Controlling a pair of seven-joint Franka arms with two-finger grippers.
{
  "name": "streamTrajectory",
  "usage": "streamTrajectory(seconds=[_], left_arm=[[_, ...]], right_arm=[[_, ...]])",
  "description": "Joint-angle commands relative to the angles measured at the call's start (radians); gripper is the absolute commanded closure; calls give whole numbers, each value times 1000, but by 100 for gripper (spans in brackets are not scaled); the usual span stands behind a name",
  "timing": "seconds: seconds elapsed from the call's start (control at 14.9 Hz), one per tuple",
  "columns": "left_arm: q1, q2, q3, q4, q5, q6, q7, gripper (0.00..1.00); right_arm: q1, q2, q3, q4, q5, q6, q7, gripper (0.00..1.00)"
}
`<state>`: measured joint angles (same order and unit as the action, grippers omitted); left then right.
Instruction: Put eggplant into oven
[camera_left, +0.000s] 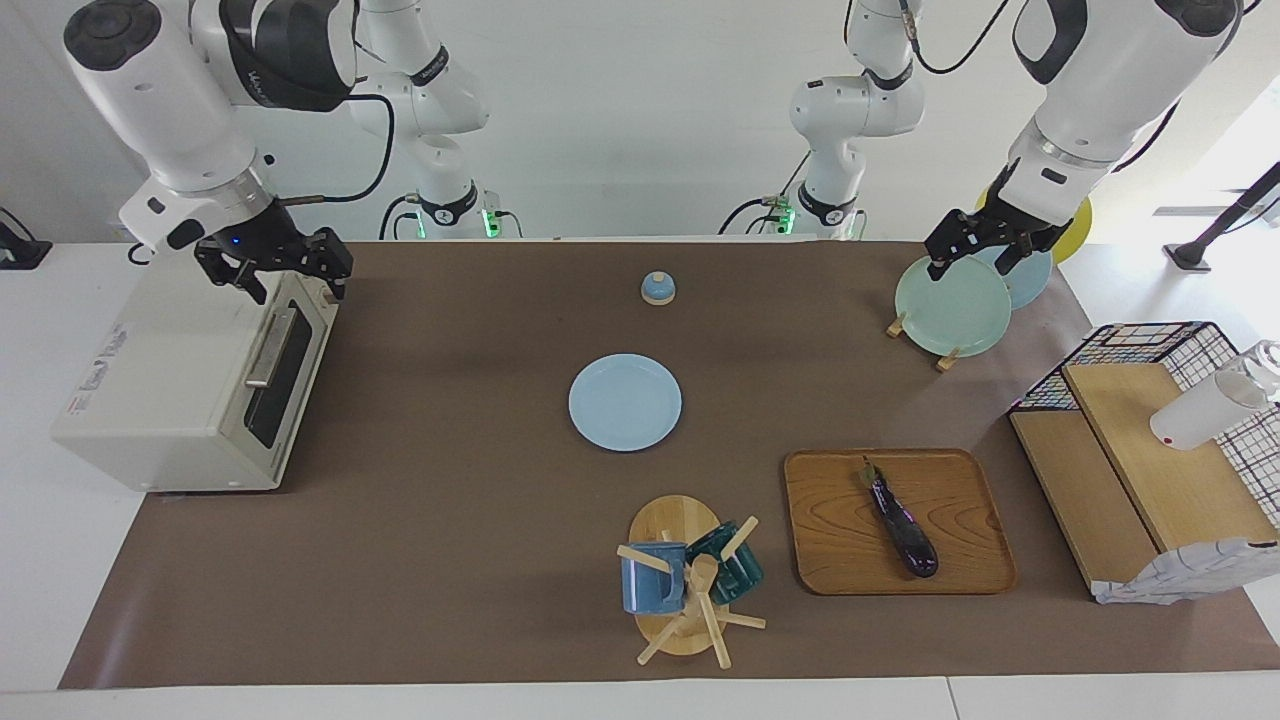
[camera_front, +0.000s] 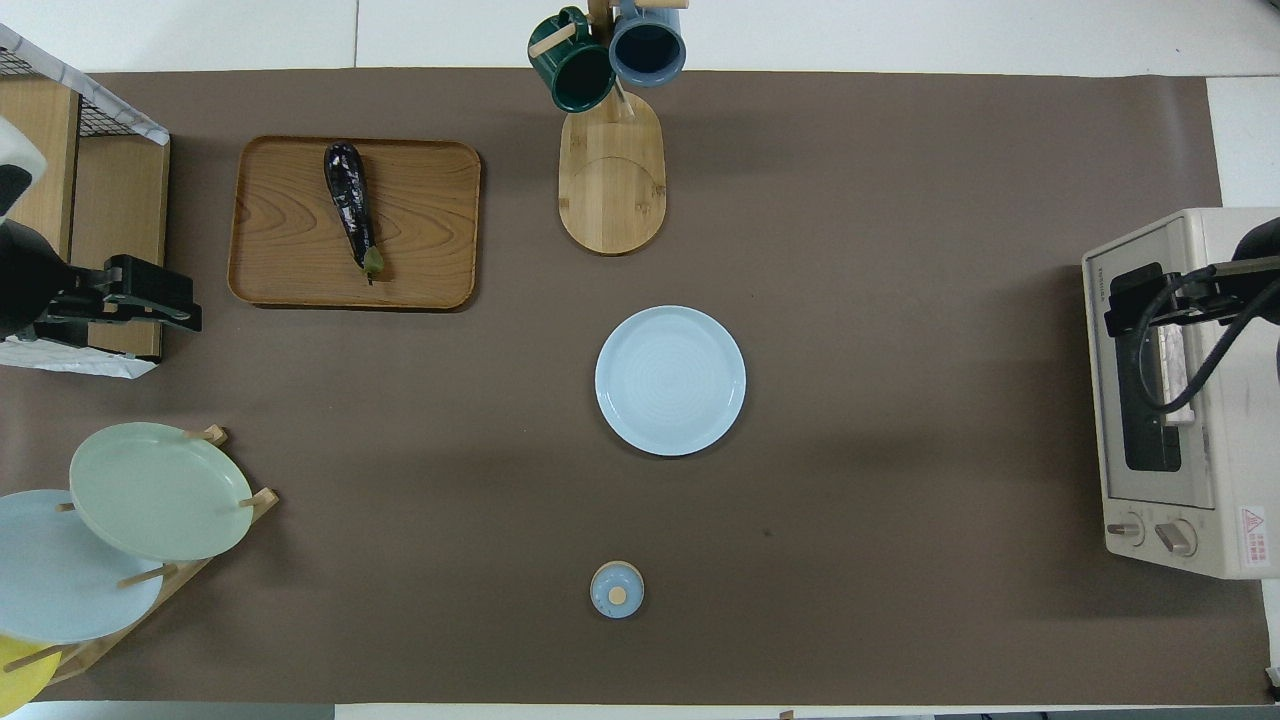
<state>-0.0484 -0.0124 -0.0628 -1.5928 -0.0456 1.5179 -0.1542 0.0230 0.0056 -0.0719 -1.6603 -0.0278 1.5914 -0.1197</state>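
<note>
The eggplant (camera_left: 902, 525) (camera_front: 350, 205), dark purple and glossy, lies on a wooden tray (camera_left: 830, 520) (camera_front: 420, 220) toward the left arm's end of the table, with its stem cap pointing at the robots. The oven (camera_left: 180, 390) (camera_front: 1200, 480), cream-white, stands at the right arm's end with its dark glass door closed and turned toward the table's middle. My right gripper (camera_left: 290, 285) (camera_front: 1115, 300) hangs open over the oven's top front edge, holding nothing. By the wooden shelf my left gripper (camera_left: 970, 265) (camera_front: 185, 300) is open and empty, well apart from the eggplant.
A light blue plate (camera_left: 625, 402) (camera_front: 670, 380) lies mid-table. A mug tree (camera_left: 680, 585) (camera_front: 610, 170) with two mugs stands beside the tray. A small blue knobbed lid (camera_left: 658, 288) (camera_front: 617, 590) sits nearer the robots. A wooden shelf with a wire basket (camera_left: 1150, 450) fills the left arm's end.
</note>
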Motion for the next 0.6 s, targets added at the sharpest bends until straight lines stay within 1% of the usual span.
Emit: streamTrajectory(seconds=[0.0,0.13,0.27,0.4,0.47,0.54], left_arm=[[-4,-18,12,-18,-8,18,-4,0],[-2,-18,12,-18,-8,18,-4,0],[-4,-18,12,-18,-8,18,-5,0],[-4,-18,12,-18,-8,16,-5,0],[-5,-18,12,-18,-8,18,-10,0],[-7,-18,12,-18,-8,18,-11,0]], right_arm=[[-2,-13,0,-9,0,-11,-14,0],[1,-13,1,-7,-14,-8,-11,0],[-8,-15,3,-15,-14,19,-12,0],[-9,-29,3,-45,-12,45,-41,0],[-8,-30,3,-53,-12,64,-76,34],[-8,-33,1,-65,-14,70,-90,65]])
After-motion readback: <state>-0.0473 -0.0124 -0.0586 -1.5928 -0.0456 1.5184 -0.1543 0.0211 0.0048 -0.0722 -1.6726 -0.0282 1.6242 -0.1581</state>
